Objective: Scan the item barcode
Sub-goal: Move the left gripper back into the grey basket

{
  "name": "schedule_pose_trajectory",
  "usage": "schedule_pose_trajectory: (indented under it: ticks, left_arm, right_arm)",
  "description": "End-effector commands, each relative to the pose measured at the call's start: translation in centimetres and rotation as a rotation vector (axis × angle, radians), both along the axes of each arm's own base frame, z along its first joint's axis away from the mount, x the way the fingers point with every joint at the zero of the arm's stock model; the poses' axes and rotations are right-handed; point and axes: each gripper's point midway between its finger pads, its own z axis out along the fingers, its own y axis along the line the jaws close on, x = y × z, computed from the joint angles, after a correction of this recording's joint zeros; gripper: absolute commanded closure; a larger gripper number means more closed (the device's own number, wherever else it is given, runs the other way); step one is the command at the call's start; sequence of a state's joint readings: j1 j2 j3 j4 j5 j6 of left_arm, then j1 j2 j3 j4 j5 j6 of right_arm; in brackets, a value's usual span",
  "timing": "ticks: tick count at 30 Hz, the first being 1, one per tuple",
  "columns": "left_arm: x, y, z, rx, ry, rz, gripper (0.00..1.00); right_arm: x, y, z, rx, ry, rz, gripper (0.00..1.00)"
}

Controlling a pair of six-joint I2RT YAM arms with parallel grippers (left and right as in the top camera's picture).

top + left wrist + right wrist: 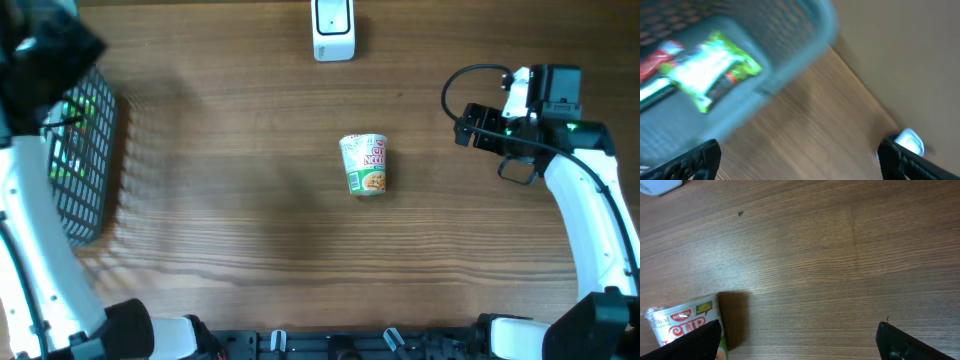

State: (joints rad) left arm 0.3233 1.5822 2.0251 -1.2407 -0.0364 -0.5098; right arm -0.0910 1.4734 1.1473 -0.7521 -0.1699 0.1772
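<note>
To the right: right gripper point(799, 342) spread wide, nothing held. To the left: left gripper point(799, 160) likewise wide and empty, above black mesh basket point(85, 190) at the table edge, green-and-white packet point(710, 70) inside. Mid-table: white-and-green paper noodle cup point(364, 163), untouched, apart from both. Far edge: white boxy barcode scanner point(333, 28). Scan judged not yet begun; pick-up and presenting remain. Bare brown wooden table point(250, 240) all round the cup; unobstructed run to scanner.

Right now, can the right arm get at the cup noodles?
Probably yes: the right arm has open jaws, and only bare table lies between it and the cup noodles.
</note>
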Motion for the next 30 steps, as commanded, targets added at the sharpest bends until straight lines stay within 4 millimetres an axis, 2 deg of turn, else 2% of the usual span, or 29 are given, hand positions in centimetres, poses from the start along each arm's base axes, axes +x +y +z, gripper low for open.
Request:
schedule_pose_trajectory:
  ticks: [1, 5, 9, 10, 11, 13, 15, 18, 21, 26, 30]
  left_arm:
    - [-1.8, 6.2, 0.3, -0.022, -0.039, 0.211, 0.02]
    - [-3.1, 11.1, -0.4, -0.004, -0.035, 0.315, 0.03]
    - [-3.7, 14.1, -2.1, 0.055, 0.043, 0.292, 0.01]
    - [-3.7, 14.7, -3.0, 0.079, 0.084, 0.259, 0.06]
    - [-3.6, 15.1, -3.8, 0.088, 0.116, 0.236, 0.16]
    - [-2.9, 15.8, -5.7, 0.105, 0.178, 0.178, 0.16]
    - [-1.7, 16.3, -8.4, 0.093, 0.237, 0.113, 0.14]
    - [0.2, 15.9, -12.2, 0.040, 0.288, -0.013, 0.07]
    - [1.4, 15.9, -16.2, -0.002, 0.350, -0.115, 0.06]
    - [2.2, 15.8, -20.8, -0.039, 0.421, -0.219, 0.08]
    - [3.5, 14.6, -23.1, -0.072, 0.416, -0.338, 0.08]
  right_arm:
    - [0.2, -0.4, 0.2, -0.024, -0.008, 0.006, 0.00]
    - [0.2, -0.4, 0.2, -0.024, -0.008, 0.006, 0.01]
    - [0.2, -0.4, 0.2, -0.024, -0.008, 0.006, 0.00]
    - [0.2, -0.4, 0.2, -0.024, -0.008, 0.006, 0.00]
    - [0.2, -0.4, 0.2, -0.024, -0.008, 0.006, 0.00]
    - [0.2, -0.4, 0.2, -0.024, -0.008, 0.006, 0.00]
    - [0.2, -0.4, 0.2, -0.024, -0.008, 0.006, 0.00]
    - [0.2, -0.4, 0.2, -0.024, -0.008, 0.006, 0.00]
    - [0.2, -0.4, 0.2, -0.024, -0.008, 0.006, 0.00]
    - [0.2, -0.4, 0.2, -0.024, -0.008, 0.006, 0.00]
    - [0.2, -0.4, 0.2, -0.024, -0.008, 0.006, 0.00]
